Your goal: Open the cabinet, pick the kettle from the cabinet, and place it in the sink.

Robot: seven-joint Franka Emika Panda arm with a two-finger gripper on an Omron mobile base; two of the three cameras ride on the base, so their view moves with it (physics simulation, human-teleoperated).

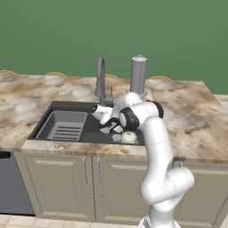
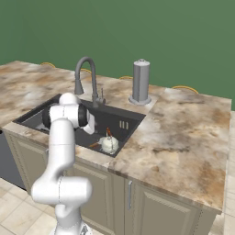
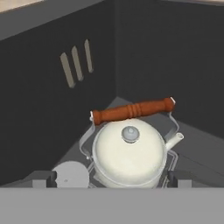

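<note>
Cream-white kettle sits upright in sink, beyond the parted fingertips.

The small cream-white rounded kettle stands upright inside the dark grey rectangular sink, at its right end. The ribbed tray insert lies at the left end. The arched faucet and tall grey cylinder stand behind, on the marbled stone counter.

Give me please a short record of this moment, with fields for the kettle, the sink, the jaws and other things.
kettle: cream kettle upright on the floor of the sink, wooden handle up
sink: dark basin, ribbed tray at its other end
faucet: grey arched faucet behind the basin
jaws: gripper open, both tips short of the kettle, not gripping
other: tall grey cylinder on the counter
</note>
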